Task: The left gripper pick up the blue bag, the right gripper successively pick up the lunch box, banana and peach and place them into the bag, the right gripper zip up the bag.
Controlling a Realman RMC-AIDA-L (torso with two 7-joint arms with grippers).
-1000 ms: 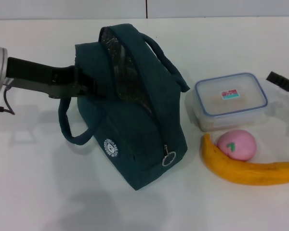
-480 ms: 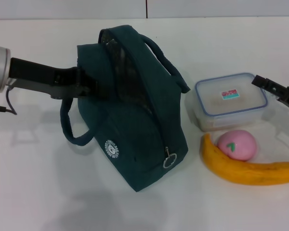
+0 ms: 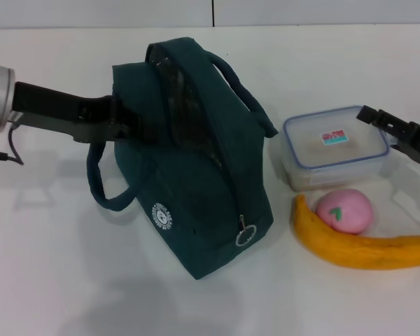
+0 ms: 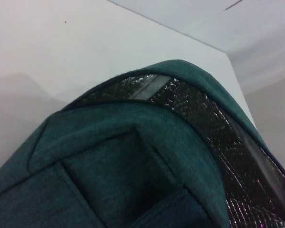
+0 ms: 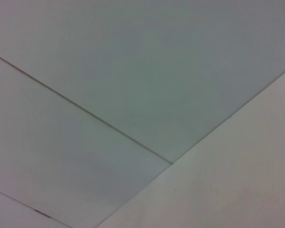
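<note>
The lunch box (image 3: 336, 147) lies flat on the white table (image 3: 49, 280), with its long side running left to right across the head view. The right gripper (image 3: 399, 131) is just above and beside the box's right end, so the box lies to the left of this gripper and a little below it. The fingers reach over the far right corner of the lid, and I cannot tell how wide they stand. The right wrist view shows only wall and table, not the box.

Nearer to the robot than this gripper are the peach (image 3: 344, 211) and the banana (image 3: 360, 245). The peach rests against the inner curve of the banana, and both are just in front of the box.

Further to the left of the right gripper stands the blue bag (image 3: 196, 189), with its top open and the foil lining visible. The left gripper (image 3: 129, 126) is closed on the bag's left upper edge and holds it. The right arm is clearly the nearer one to the box, and I judge that it must grasp the box by the edge at its right end.
</note>
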